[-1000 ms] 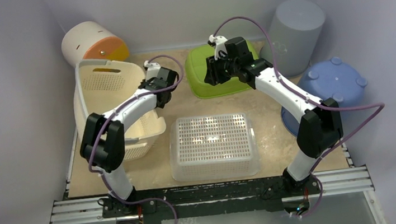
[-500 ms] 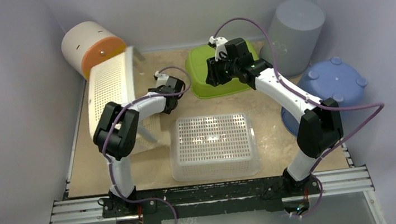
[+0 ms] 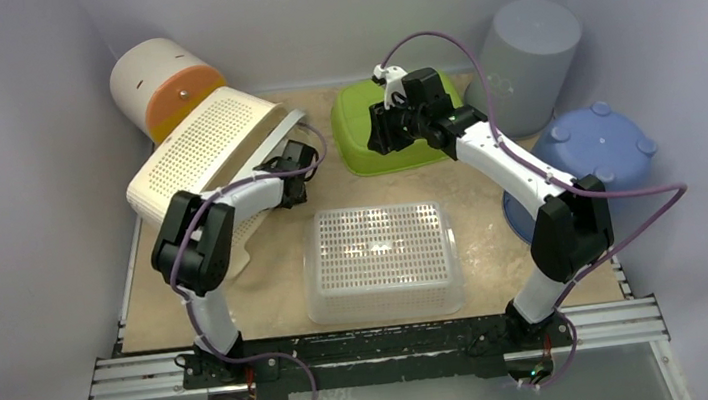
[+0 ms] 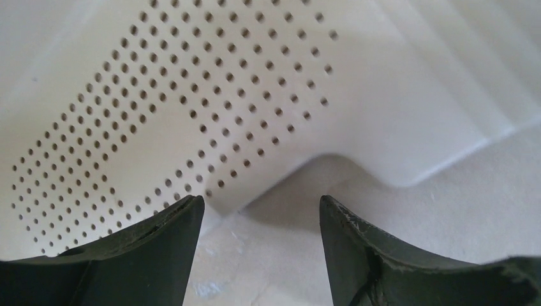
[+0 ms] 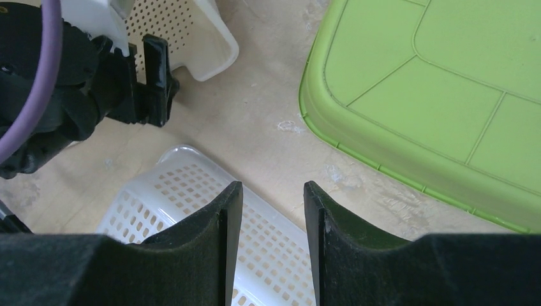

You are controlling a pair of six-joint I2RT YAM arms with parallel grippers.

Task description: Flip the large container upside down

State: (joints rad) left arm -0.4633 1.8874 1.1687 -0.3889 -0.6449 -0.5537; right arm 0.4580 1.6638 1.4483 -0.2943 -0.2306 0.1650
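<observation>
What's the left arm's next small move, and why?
Probably ease the left gripper back a little. Its jaws are open on nothing, and the cream perforated basket already lies on its side, its rim on the table just ahead of it. It looks tilted, so check it settles.

The top external camera looks steeply down from behind the arm bases (image 3: 214, 349) across the whole table (image 3: 482, 226). The left wrist view presses close against the cream perforated basket (image 4: 191, 95); the right wrist, seemingly higher, shares its corner.

Pale lilac walls (image 3: 329, 12) enclose a scuffed sandy-beige tabletop (image 3: 487, 210), with an aluminium rail (image 3: 139, 375) along its near edge.
</observation>
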